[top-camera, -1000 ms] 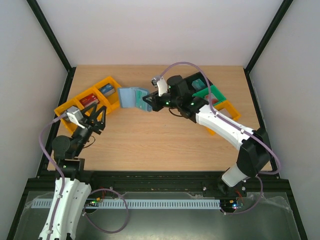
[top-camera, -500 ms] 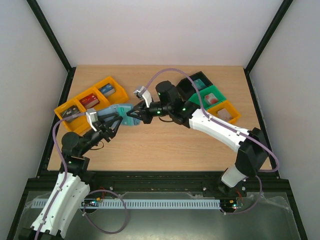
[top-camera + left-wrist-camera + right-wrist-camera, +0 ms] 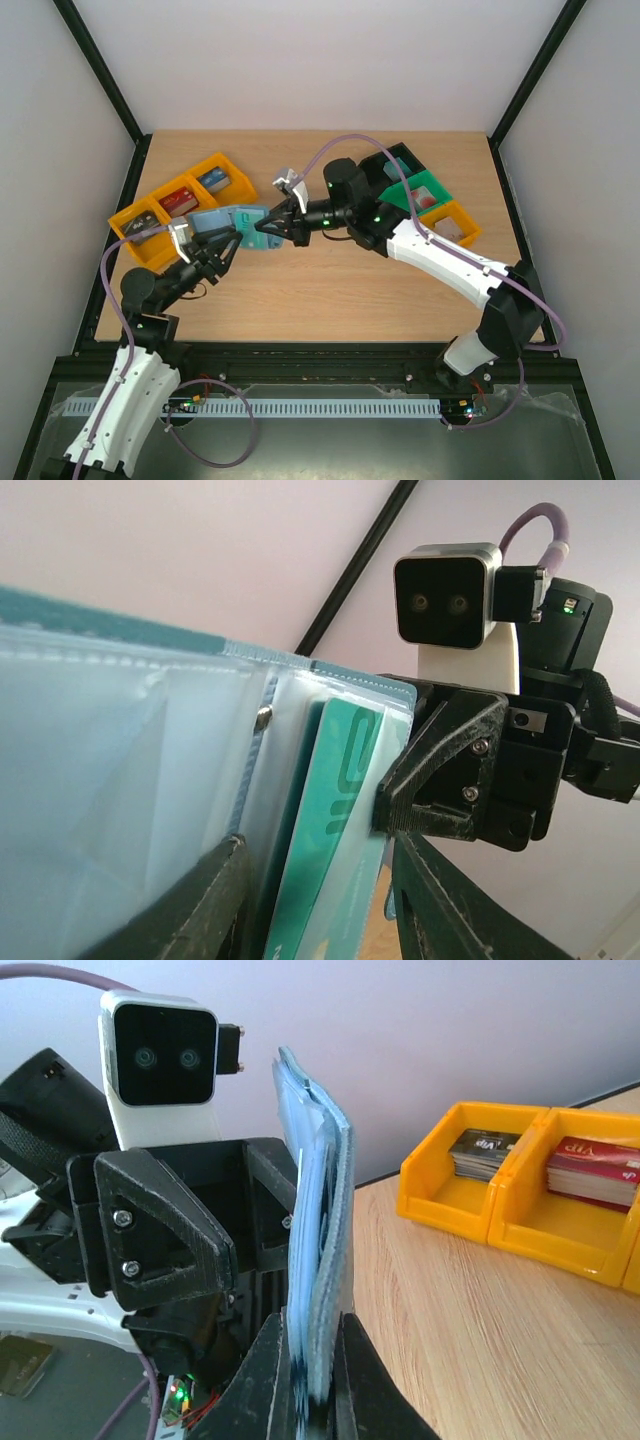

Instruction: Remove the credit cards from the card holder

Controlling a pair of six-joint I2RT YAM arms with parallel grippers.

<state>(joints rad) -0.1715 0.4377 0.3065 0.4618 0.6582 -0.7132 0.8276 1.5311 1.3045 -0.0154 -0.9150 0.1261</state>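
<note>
The card holder [image 3: 232,222] hangs in the air between both arms, opened, its pale blue pockets [image 3: 120,740] facing the left wrist camera. My right gripper [image 3: 266,231] is shut on one edge of it [image 3: 318,1220], fingers pinching only the leaf with the teal card. A teal credit card [image 3: 345,780] stands in a pocket. My left gripper [image 3: 318,845] straddles that card and the pocket leaf, jaws narrow but open, with a thin slit of table showing beside the right finger. From above, the left gripper [image 3: 222,248] reaches onto the holder from the lower left.
An orange tray row [image 3: 180,205] with card stacks stands at the back left, shown too in the right wrist view [image 3: 480,1195]. Black [image 3: 385,170], green [image 3: 425,190] and orange [image 3: 455,220] trays lie behind the right arm.
The right arm carried the card holder left and nearer to the left arm. The left gripper came up to the holder, and its jaws have narrowed around the card.
</note>
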